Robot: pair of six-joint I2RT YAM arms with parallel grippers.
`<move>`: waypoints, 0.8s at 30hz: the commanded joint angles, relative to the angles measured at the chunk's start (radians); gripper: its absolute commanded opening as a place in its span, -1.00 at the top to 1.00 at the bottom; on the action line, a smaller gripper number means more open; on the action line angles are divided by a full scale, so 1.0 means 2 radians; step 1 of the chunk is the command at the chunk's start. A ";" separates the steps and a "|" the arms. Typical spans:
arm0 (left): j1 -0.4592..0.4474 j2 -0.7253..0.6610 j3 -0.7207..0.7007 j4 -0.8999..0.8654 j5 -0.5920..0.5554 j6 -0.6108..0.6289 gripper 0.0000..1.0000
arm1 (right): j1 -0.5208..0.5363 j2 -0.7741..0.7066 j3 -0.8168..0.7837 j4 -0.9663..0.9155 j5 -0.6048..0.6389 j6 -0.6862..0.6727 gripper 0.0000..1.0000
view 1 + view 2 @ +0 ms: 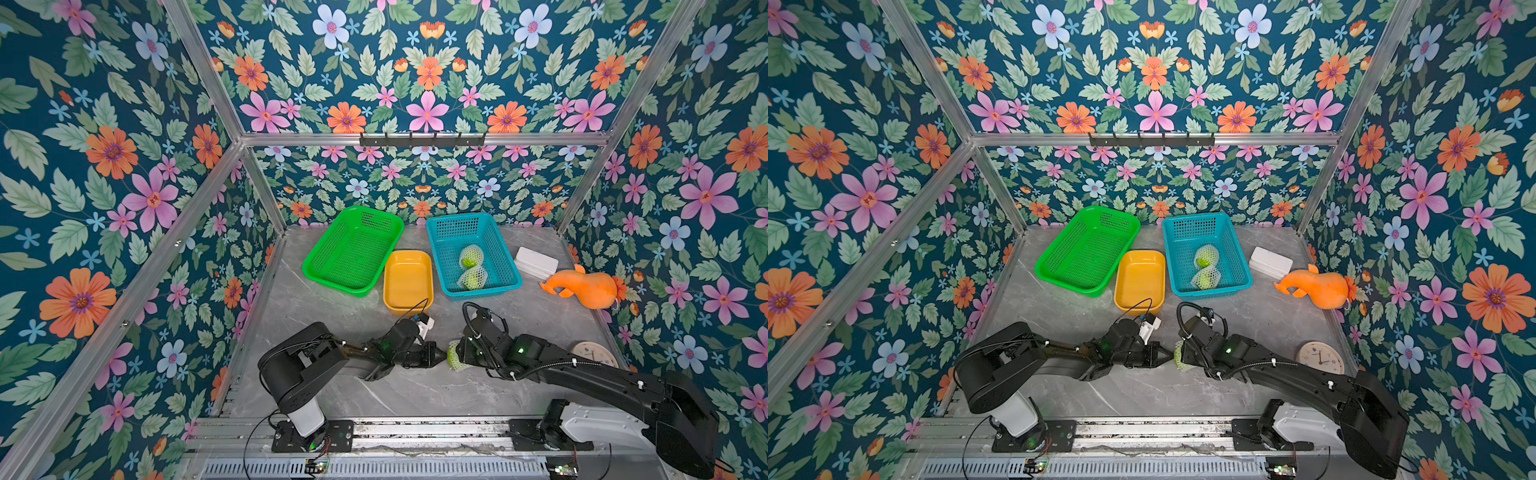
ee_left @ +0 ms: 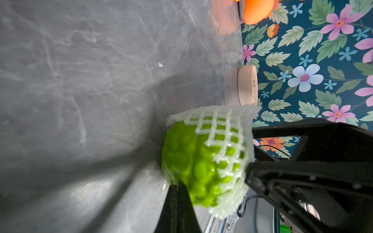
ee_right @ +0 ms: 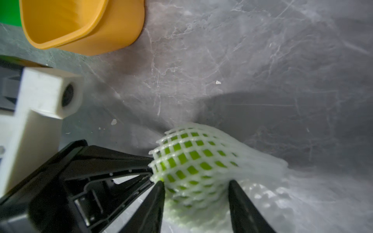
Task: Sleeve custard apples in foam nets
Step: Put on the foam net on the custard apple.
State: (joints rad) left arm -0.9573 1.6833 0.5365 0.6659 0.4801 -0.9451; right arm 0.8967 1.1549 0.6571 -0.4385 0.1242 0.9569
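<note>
The bare table (image 1: 415, 390) is widest along the front, between the arms and the near rail; a gripper could pass there freely. The middle is barred. The left arm (image 1: 316, 357) and right arm (image 1: 582, 374) reach inward. The left gripper (image 1: 443, 353) is pinched on the foam net (image 3: 193, 145) around a fruit (image 2: 181, 157), and the right gripper (image 3: 195, 187) has its jaws spread either side of it. Behind them a green basket (image 1: 353, 253), a yellow tray (image 1: 407, 278) and a blue basket (image 1: 451, 270) stand close together in a row. A white box (image 1: 536, 262), an orange stuffed toy and a clock (image 1: 594, 353) crowd the right edge. The left side lies open.
</note>
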 commanded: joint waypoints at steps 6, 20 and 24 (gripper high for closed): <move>-0.001 -0.002 0.000 0.025 0.011 0.000 1.00 | 0.000 -0.042 0.021 -0.047 -0.008 0.000 -0.12; 0.022 -0.042 -0.055 0.000 -0.003 0.000 0.97 | -0.038 -0.105 0.040 -0.135 0.025 -0.009 -0.35; 0.023 -0.055 -0.074 -0.010 -0.004 -0.002 0.91 | -0.074 -0.125 0.018 -0.131 0.001 -0.012 -0.30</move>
State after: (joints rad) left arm -0.9138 1.5848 0.4030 0.6735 0.4858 -0.9451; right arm 0.7715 0.9203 0.7120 -0.6724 0.1360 0.9390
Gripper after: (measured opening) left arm 0.058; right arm 0.650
